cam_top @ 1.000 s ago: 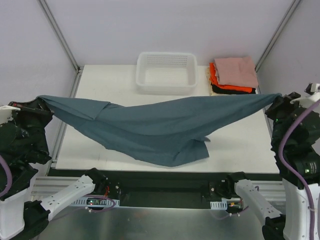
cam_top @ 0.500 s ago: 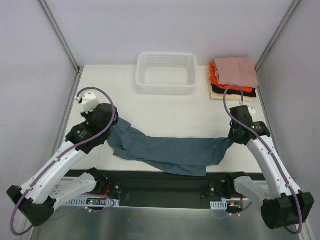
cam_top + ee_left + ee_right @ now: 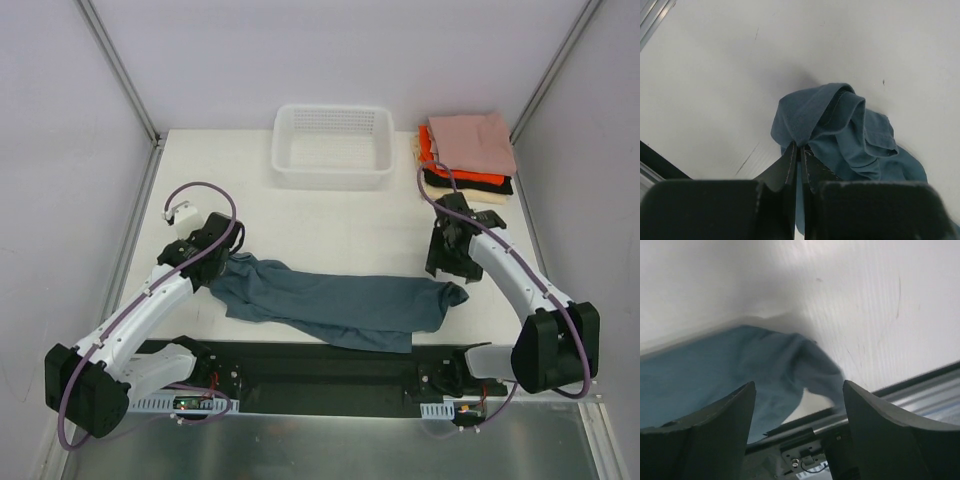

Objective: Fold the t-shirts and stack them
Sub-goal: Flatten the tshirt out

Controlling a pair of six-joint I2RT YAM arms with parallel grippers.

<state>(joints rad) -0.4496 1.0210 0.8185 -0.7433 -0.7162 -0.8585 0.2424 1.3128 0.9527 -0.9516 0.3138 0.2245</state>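
Note:
The slate blue-grey t-shirt (image 3: 335, 308) lies crumpled in a long strip across the near part of the white table (image 3: 330, 225). My left gripper (image 3: 222, 262) is shut on the shirt's left end; in the left wrist view the cloth (image 3: 835, 125) bunches just beyond the pinched fingertips (image 3: 792, 160). My right gripper (image 3: 448, 268) stands open just above the shirt's right end, and the right wrist view shows the cloth (image 3: 750, 365) lying loose below, with nothing between the fingers (image 3: 730, 410). A stack of folded t-shirts (image 3: 465, 150), pink on top over orange-red, black and cream, sits at the back right.
A white mesh basket (image 3: 333, 145) stands at the back centre of the table. The table's front edge and a black rail (image 3: 320, 365) run just below the shirt. Metal frame posts rise at the back corners.
Both arms have come down and inward from holding the shirt stretched in the air. The shirt now lies on the table, and my right gripper has opened and let go of its end.

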